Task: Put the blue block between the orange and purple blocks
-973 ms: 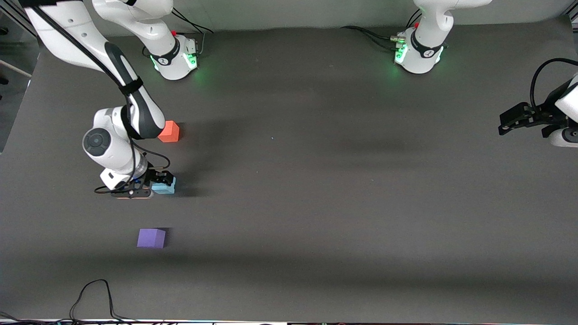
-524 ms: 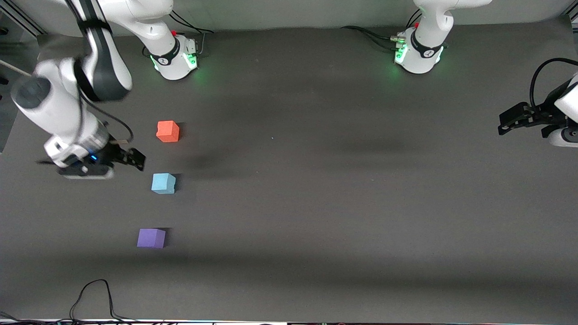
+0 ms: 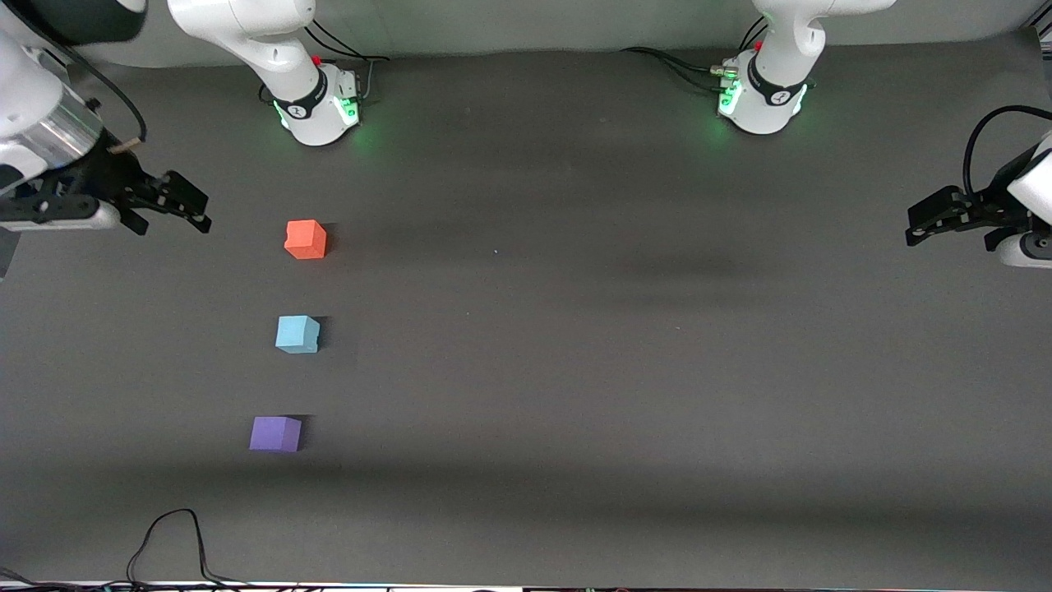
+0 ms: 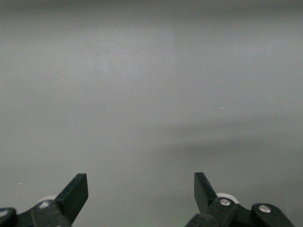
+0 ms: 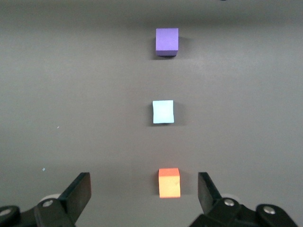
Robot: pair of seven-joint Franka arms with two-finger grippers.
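The pale blue block [image 3: 297,335] sits on the dark table between the orange block [image 3: 306,239] and the purple block [image 3: 275,433], all three in a rough line at the right arm's end. The purple block is nearest the front camera. My right gripper [image 3: 187,207] is open and empty, raised over the table's edge beside the orange block. The right wrist view shows the orange block [image 5: 169,182], blue block [image 5: 163,111] and purple block [image 5: 166,41] lined up past the open gripper [image 5: 143,189]. My left gripper [image 3: 925,220] waits open and empty at the left arm's end; in its wrist view [image 4: 140,187] only bare table shows.
The two arm bases [image 3: 316,103] [image 3: 760,94] stand along the table's edge farthest from the front camera. A black cable [image 3: 168,543] loops near the edge nearest that camera.
My right gripper let go of the blue block, then rose and drew back toward the table's edge at the right arm's end. The blue block stays between the other two. The left arm has not moved.
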